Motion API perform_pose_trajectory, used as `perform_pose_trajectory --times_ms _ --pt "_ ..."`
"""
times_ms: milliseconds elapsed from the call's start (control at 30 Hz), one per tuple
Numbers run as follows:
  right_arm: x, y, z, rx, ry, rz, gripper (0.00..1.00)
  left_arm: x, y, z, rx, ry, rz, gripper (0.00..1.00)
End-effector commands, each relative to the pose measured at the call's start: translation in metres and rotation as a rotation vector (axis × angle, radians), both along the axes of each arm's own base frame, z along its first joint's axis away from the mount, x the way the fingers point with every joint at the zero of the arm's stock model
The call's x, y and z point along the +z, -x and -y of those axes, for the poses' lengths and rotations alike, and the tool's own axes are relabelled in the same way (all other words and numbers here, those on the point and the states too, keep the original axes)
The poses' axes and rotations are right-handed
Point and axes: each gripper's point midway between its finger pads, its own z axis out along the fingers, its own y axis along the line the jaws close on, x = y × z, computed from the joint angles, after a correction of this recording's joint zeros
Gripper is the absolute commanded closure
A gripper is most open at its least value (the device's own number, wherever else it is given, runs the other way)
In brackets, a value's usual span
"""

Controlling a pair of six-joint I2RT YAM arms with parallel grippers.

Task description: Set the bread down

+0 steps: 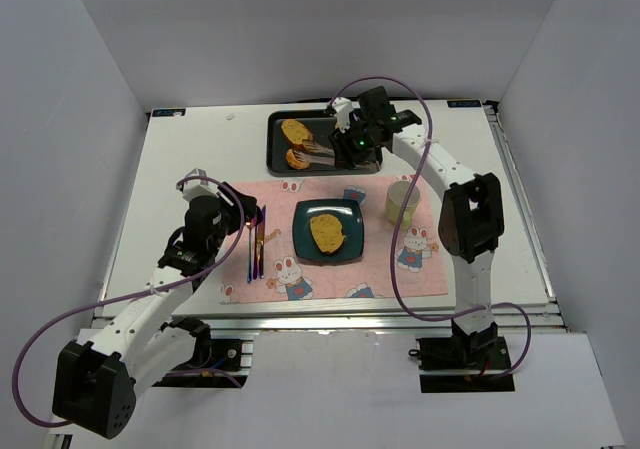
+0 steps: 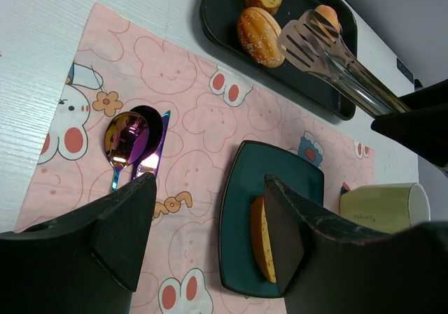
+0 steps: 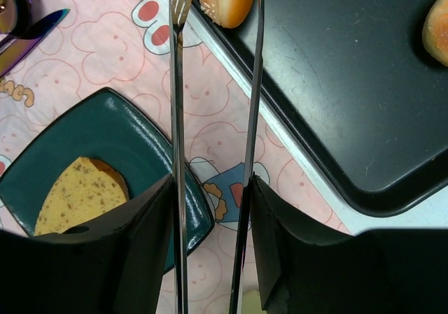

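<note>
**Top view.** White worktop (image 1: 180, 159) carrying a pink rabbit-print placemat (image 1: 390, 274). On the mat, a teal square plate (image 1: 350, 249) with one bread slice (image 1: 327, 232) lying flat near its middle. Just right of the plate, a pale yellow cup (image 1: 402, 202). To the plate's left, cutlery (image 1: 256, 251) laid side by side. Beyond the mat's far edge, a black tray (image 1: 350, 121) with a far bread slice and a near bun (image 1: 296, 158) at its left end. Over the tray, right claw (image 1: 345, 147) pinching metal tongs (image 1: 318, 151), heads pointing left at the near bun. Above the cutlery, left claw (image 1: 250, 212), spread.

**Left wrist view.** Both fingers (image 2: 126, 230) wide apart, nothing between them, hanging over the mat. To the left, an iridescent spoon (image 2: 124, 138). Plate and slice partly hidden behind the right finger, cup low at the right. On the tray, the near bun just left of the slotted tong heads. A second bun (image 2: 326, 13) peeking out behind them.

**Right wrist view.** Fingers (image 3: 140, 244) pressed against the outer sides of the two tong arms, arms kept apart and running up the picture. Near bun framed between the tips, close to the tray's rim; squeezed or merely straddled, impossible to tell. Plate with slice at lower left, well apart from the tips.
</note>
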Motion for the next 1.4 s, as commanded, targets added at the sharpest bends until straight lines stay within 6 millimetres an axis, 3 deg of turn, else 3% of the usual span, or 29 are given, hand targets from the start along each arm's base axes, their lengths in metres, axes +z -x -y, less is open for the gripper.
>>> perform_pose_trajectory --times_ms 0,233,533,733,900,1033,1367 --pt "0.007 -0.016 -0.009 -0.023 -0.019 0.042 0.49 0.013 -0.004 -0.001 0.005 -0.004 0.024 0.28" --pt "-0.006 -0.015 -0.018 -0.006 -0.021 0.009 0.51 0.012 -0.003 -0.002 0.010 -0.005 0.021 0.28" --pt "-0.013 -0.006 -0.018 -0.007 -0.033 -0.040 0.61 0.013 -0.002 -0.003 0.013 -0.003 0.026 0.28" --pt "-0.009 -0.002 -0.018 -0.007 -0.049 -0.050 0.74 0.012 0.001 -0.005 0.019 -0.001 0.029 0.28" --pt "0.009 -0.001 -0.018 -0.012 -0.095 -0.032 0.84 0.014 0.001 -0.006 0.021 0.004 0.035 0.28" --pt "0.022 -0.003 -0.018 -0.004 -0.108 -0.001 0.82 0.014 0.001 -0.005 0.021 0.004 0.035 0.28" --pt "0.043 -0.011 -0.009 0.018 -0.076 0.135 0.61 0.012 0.000 -0.005 0.020 -0.001 0.031 0.28"
